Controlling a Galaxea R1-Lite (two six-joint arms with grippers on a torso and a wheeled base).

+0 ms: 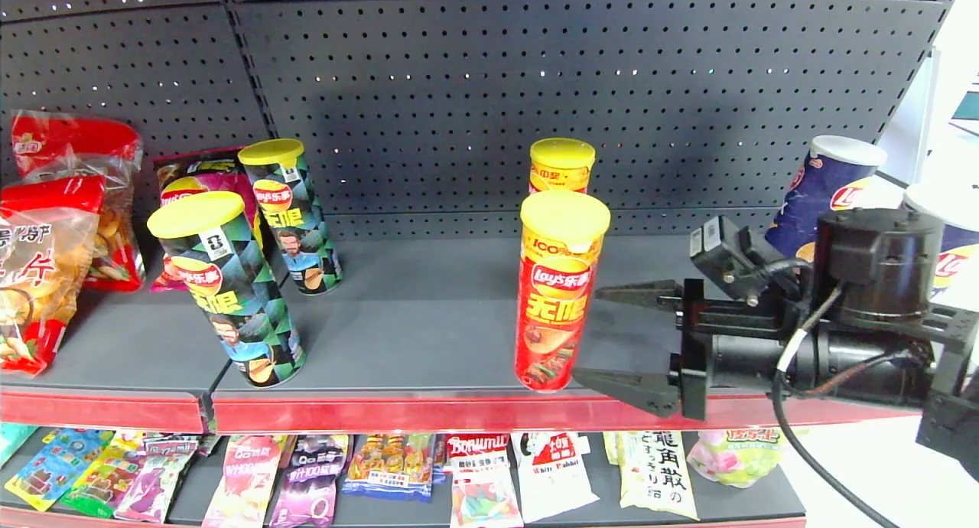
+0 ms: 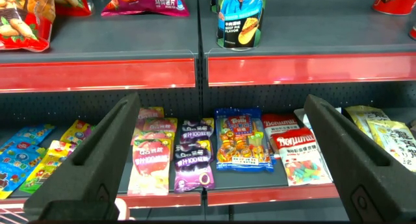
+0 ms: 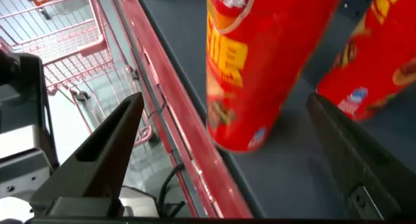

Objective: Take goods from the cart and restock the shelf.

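Red can (image 1: 562, 291): stands centre-right of frame at the shelf (image 1: 428, 314) front lip, just beside right gripper (image 1: 604, 337), fingers apart and empty. Risks toppling off the lip if clipped by a finger swinging sideways on retreat.

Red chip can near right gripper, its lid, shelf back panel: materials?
Red chip can: likely printed cardboard tube, glossy, sheen on wrap. Yellow lid: probably plastic, matte, moulded rim. Back panel: seemingly painted sheet metal, dark matte, rows of punched holes.
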